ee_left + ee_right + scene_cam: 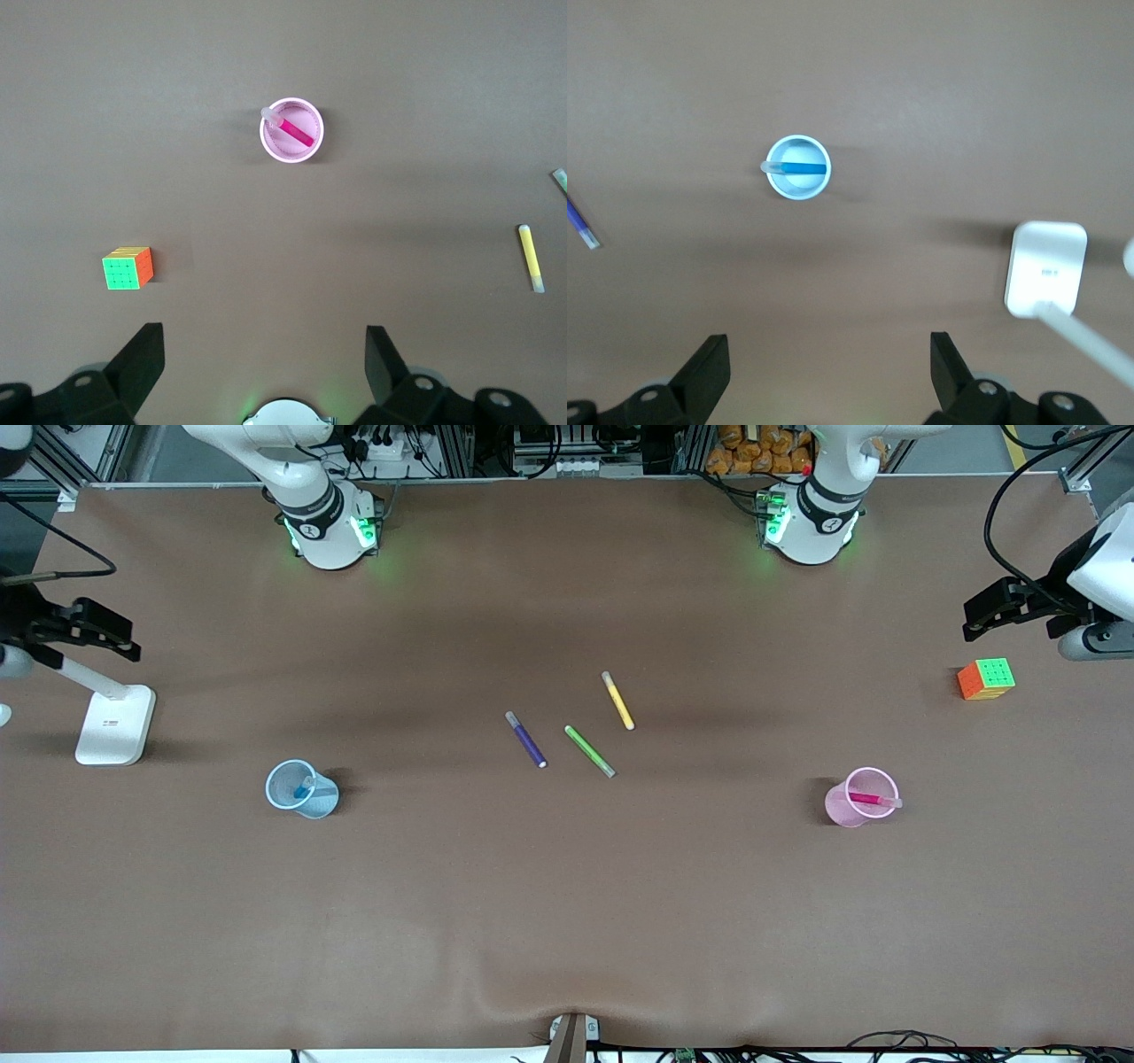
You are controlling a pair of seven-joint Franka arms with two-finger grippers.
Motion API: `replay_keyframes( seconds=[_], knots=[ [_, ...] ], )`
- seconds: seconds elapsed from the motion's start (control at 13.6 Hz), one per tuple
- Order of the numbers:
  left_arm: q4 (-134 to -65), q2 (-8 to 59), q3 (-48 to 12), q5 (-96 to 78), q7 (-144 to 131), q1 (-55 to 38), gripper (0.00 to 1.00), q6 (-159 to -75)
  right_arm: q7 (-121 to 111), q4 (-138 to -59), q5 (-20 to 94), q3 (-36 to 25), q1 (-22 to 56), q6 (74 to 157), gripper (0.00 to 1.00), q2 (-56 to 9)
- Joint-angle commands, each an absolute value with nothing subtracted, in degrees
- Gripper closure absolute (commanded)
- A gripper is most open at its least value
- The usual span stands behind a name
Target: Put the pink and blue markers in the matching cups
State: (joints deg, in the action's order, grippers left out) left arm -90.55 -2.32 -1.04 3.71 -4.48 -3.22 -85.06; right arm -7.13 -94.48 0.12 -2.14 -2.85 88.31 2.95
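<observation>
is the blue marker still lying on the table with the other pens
No, the blue marker stands inside the light blue cup, apart from the purple pen, green pen and yellow pen.

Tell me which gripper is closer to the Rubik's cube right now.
Left. The left gripper hangs open at its own end of the table, close by the cube; the right gripper, also open, is moving at the right arm's end.

Both arms are glossy white with black ring joints and green lights glowing at their rounded bases, each ending in a black gripper, the left gripper (264, 354) and right gripper (829, 359) alike showing two wedge-shaped black fingers spread wide, small round screw holes beside them.
</observation>
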Motion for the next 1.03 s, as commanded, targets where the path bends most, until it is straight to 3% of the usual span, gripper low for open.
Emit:
replay_keyframes(
  seconds=[0.0,0.96],
  knots=[
    [-91.6,-3.5,-0.7,2.6,-3.4,-3.2,0.0,-85.3,-3.3,-92.9,0.2,-5.5,-2.7,86.2,0.0,3.3],
    [-91.2,-2.9,-1.1,2.7,-3.3,-2.8,0.0,-85.3,2.9,-90.2,3.0,-5.0,-2.2,80.8,0.0,3.3]
  ],
)
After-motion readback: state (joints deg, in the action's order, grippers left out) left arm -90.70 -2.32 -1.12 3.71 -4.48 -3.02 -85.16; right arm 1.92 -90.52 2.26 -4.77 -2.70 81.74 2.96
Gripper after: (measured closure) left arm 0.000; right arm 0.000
